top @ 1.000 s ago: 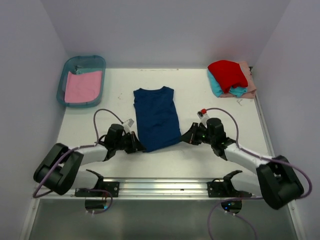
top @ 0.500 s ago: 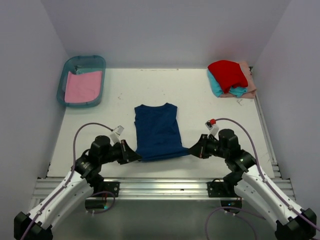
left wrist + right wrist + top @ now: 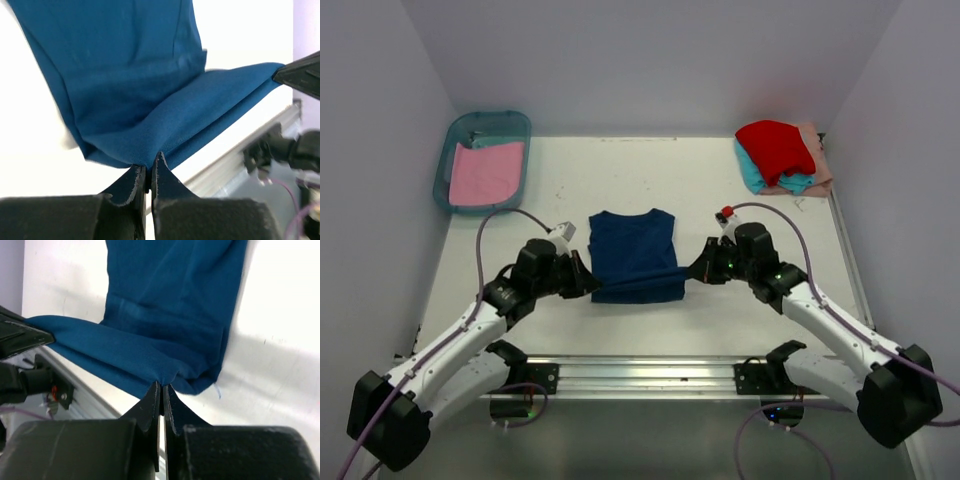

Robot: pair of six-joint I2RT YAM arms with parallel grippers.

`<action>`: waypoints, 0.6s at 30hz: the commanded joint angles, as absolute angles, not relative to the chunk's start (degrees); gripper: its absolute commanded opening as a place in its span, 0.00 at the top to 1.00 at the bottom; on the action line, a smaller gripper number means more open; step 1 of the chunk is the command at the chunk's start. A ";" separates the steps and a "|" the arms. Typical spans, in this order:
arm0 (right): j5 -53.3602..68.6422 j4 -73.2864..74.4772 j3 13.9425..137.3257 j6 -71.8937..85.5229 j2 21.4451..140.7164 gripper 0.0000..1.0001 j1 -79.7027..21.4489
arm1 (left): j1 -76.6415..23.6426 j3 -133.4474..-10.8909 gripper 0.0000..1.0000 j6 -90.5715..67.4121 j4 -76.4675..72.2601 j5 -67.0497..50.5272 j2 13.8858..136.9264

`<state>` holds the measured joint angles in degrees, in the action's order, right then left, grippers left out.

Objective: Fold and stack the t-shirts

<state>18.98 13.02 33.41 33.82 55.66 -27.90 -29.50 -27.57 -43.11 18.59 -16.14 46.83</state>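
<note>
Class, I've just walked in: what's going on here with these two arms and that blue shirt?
Both arms are working on the navy t-shirt spread mid-table. The left tool and the right tool are each shut on a near corner of its hem, holding that edge raised so the cloth sags in a fold, apparently partway through folding it in half. A pink shirt lies in the teal bin at far left; a red, teal and peach heap of shirts waits at far right.

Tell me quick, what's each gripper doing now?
Left gripper: shut on the navy t-shirt, near left corner.
Right gripper: shut on the navy t-shirt, near right corner.
</note>
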 commanded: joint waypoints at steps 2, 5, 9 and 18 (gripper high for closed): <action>12.84 2.82 40.59 29.80 63.97 1.00 -27.33 | -28.39 -34.70 1.00 -35.86 13.37 -7.38 53.85; 12.13 1.59 44.98 28.13 69.60 1.00 -26.81 | -26.02 -36.64 1.00 -34.72 10.12 -9.22 58.86; 11.51 0.97 50.61 26.90 75.84 1.00 -25.84 | -22.25 -37.26 1.00 -33.58 4.50 -11.69 64.59; 10.90 0.35 61.08 26.46 88.75 1.00 -24.52 | -14.68 -42.09 1.00 -31.73 -3.60 -16.08 75.93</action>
<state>14.20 2.98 57.14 28.21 86.35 -25.93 -16.78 -38.11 -34.92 2.35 -15.66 73.47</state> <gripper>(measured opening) 0.021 0.035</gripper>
